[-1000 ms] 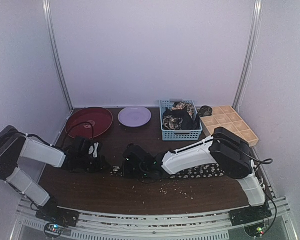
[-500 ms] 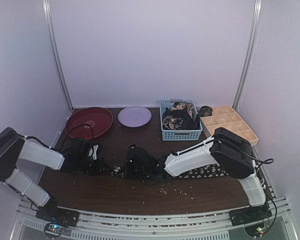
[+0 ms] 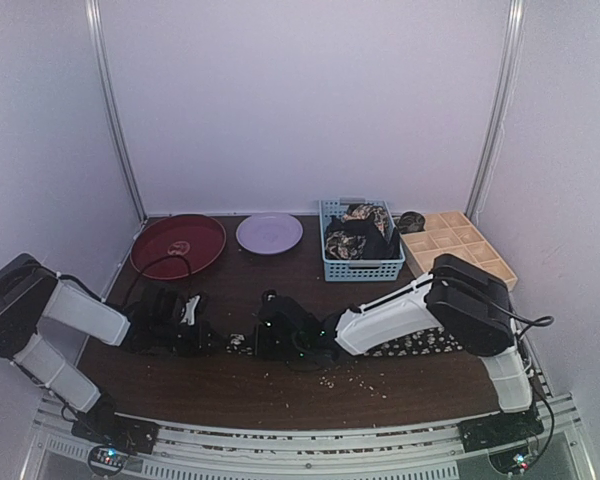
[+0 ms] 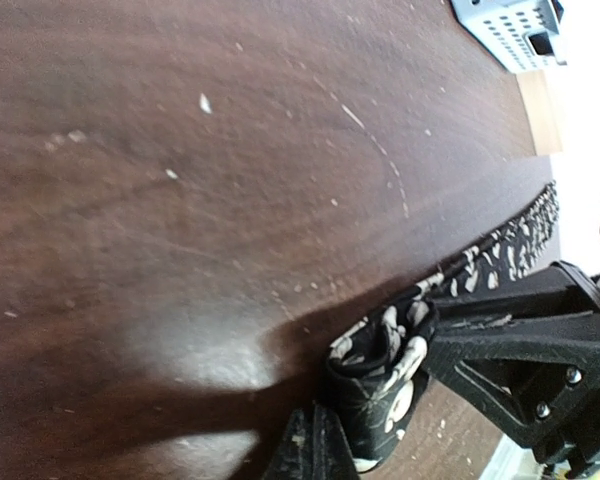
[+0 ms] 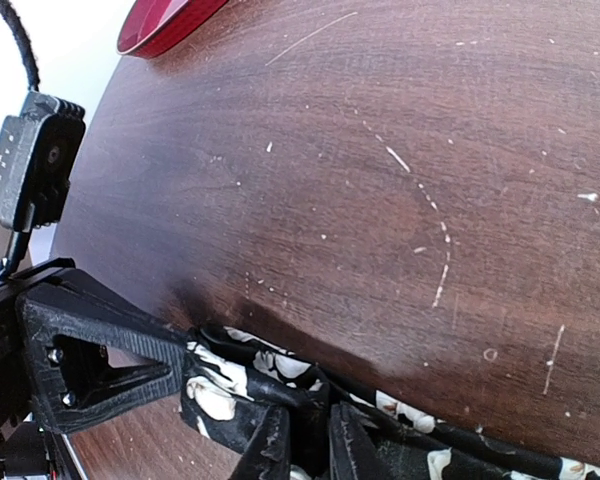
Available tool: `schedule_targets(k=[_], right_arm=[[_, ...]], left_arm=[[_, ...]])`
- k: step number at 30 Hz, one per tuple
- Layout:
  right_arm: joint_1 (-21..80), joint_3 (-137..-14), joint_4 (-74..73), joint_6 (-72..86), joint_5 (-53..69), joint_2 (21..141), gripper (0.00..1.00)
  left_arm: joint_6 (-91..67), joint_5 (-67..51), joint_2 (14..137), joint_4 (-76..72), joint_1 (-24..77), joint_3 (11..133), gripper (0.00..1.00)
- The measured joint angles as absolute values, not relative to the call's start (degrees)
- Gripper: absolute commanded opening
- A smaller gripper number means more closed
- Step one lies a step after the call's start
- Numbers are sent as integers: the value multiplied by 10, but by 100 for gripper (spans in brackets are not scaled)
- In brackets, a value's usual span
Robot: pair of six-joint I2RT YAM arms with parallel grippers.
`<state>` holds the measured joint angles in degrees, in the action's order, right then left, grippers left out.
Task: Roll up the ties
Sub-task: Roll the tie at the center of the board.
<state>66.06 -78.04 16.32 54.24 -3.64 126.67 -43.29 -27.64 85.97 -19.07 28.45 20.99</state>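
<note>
Left gripper [image 4: 312, 442] clamped tight, tip touching the tie's [image 4: 385, 365] curled end. Right gripper [image 5: 306, 432] is just beside it, fingers [image 5: 270, 447] narrowly apart astride the tie; pinching or not, can't tell. The rest trails right.

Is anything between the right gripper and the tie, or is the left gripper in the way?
Nothing visible stands between them. The right gripper straddles the tie; the left gripper just touches its rolled end close beside, not in between.
</note>
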Motion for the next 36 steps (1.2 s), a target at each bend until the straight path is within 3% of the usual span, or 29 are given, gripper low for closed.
schedule_targets(k=[4,9,13,19,26,36], right_arm=[[659,-775,164,541,-36,1262,17],[654,-770,165,540,-33,1260,9],[651,-764,169,539,-32,1258,9],[648,-752,186,538,-25,1255,18],[647,-745,195,536,-19,1252,7],[646,-744,195,534,-15,1251,8]], left_arm=[[-450,-310,867,-204,284,206,0],[-467,-337,874,-225,284,203,0],[-473,-345,879,-236,284,203,0],[-481,-354,897,-259,284,203,0],[-489,-363,900,-275,284,203,0],[-488,-362,900,-274,288,211,0]])
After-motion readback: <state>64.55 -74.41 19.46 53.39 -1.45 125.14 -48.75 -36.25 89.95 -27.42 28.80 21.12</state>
